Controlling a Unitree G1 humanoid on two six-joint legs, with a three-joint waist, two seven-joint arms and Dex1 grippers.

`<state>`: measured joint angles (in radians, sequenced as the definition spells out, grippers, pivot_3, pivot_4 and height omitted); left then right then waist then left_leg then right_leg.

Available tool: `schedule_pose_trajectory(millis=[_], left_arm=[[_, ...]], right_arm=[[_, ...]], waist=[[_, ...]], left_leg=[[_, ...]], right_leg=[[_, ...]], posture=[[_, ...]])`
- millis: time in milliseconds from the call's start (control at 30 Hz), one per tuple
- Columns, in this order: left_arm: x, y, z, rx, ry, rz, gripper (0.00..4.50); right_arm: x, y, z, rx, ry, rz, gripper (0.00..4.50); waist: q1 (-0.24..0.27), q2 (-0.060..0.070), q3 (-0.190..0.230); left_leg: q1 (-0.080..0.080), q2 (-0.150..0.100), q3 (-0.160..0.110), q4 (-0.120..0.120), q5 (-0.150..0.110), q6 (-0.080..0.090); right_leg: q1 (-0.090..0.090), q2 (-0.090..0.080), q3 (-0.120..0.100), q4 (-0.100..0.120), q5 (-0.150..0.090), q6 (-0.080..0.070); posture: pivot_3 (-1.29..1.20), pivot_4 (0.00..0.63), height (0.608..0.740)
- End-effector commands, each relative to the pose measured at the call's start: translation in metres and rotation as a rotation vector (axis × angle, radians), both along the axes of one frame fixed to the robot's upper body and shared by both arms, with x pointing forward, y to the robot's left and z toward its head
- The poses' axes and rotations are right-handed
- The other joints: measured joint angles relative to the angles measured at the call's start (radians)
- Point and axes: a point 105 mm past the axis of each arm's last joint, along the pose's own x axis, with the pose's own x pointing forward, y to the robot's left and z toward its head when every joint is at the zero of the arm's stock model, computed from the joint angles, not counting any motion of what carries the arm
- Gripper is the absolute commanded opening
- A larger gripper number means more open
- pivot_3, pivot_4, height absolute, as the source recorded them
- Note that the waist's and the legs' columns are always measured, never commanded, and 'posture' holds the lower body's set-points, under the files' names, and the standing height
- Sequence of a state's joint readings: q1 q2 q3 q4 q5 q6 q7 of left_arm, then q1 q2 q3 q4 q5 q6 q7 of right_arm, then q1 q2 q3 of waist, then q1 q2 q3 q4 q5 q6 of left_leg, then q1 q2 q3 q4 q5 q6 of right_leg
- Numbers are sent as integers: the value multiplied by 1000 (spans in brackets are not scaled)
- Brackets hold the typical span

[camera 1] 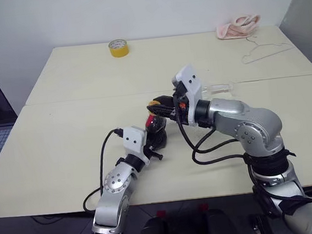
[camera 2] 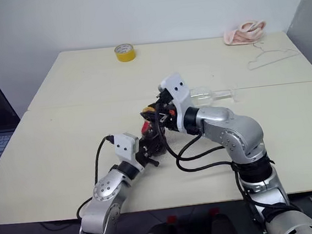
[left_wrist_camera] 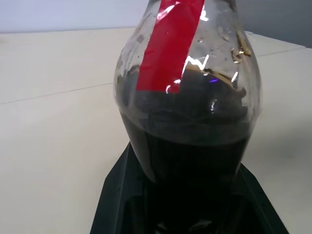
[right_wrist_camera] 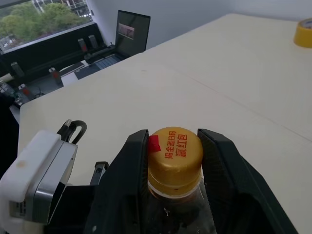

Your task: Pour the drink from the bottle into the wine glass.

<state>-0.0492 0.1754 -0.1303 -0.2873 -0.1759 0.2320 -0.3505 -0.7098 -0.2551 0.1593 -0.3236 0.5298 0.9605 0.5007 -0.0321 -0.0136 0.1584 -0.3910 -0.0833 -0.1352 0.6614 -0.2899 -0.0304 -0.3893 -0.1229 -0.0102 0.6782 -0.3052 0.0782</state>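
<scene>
While the left tool [camera 1: 157, 142] clamps the bottle [left_wrist_camera: 187, 112] steady at frame centre, the right tool [right_wrist_camera: 174, 161] pinches its cap [right_wrist_camera: 174, 151], seemingly to unscrew it.

Left gripper [camera 1: 157, 145] holding bottle [camera 1: 156, 127], right gripper [camera 1: 159, 106] at its cap [camera 1: 154, 102]

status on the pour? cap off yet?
Done: left pincer is shut on the bottle, upright, drink inside. In hand: right pincer brackets the yellow cap, which sits on the neck. Left: uncap, then pour into the wine glass, lying on its side behind the arms.
</scene>
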Motion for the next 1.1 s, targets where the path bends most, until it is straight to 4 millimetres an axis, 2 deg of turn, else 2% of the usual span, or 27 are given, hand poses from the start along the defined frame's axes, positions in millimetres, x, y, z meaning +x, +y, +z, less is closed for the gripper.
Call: schedule_pose_trajectory(millis=[33, 233, 367, 500, 833, 1000, 1100], left_arm=[[0, 14, -7, 18, 25, 48, 957], [1, 13, -6, 21, 24, 42, 955], [1, 15, -5, 22, 20, 47, 955], [0, 17, -5, 23, 21, 54, 955], [-1, 16, -6, 22, 23, 51, 953], [-1, 17, -7, 22, 26, 50, 930], [-1, 17, -8, 22, 27, 50, 925]], right_arm=[[-13, -5, 17, 50, -129, 139, 1249], [-14, -7, 23, 80, -184, 318, 1249], [-14, -7, 31, 129, -200, 383, 1249], [-19, -5, 31, 141, -199, 448, 1249], [-18, -2, 37, 225, -190, 423, 1248], [-23, -4, 52, 397, -130, 416, 1239], [-25, -6, 54, 432, -103, 408, 1239]], waist=[[0, 0, 0], [0, 0, 0], [0, 0, 0], [1, 0, 0], [2, 0, 0], [0, 0, 0], [1, 0, 0]], left_leg=[[0, 0, 0, 0, 0, 0], [0, 0, 0, 0, 0, 0], [0, 0, 0, 0, 0, 0], [0, 0, 0, 0, 0, 0], [0, 0, 0, 0, 0, 0], [0, 2, 0, 0, 0, 0], [0, 1, 0, 0, 0, 0]], right_leg=[[0, 0, 0, 0, 0, 0], [0, 0, 0, 0, 0, 0], [0, 0, 0, 0, 0, 0], [0, 0, 0, -1, 0, 0], [0, 0, 0, -1, 0, 0], [0, 1, -1, -1, 0, 0], [1, 0, -1, 0, 0, 0]], posture=[[0, 150, 740], [0, 150, 740], [0, 150, 740], [0, 150, 740], [0, 150, 740], [0, 150, 740], [0, 150, 740]])
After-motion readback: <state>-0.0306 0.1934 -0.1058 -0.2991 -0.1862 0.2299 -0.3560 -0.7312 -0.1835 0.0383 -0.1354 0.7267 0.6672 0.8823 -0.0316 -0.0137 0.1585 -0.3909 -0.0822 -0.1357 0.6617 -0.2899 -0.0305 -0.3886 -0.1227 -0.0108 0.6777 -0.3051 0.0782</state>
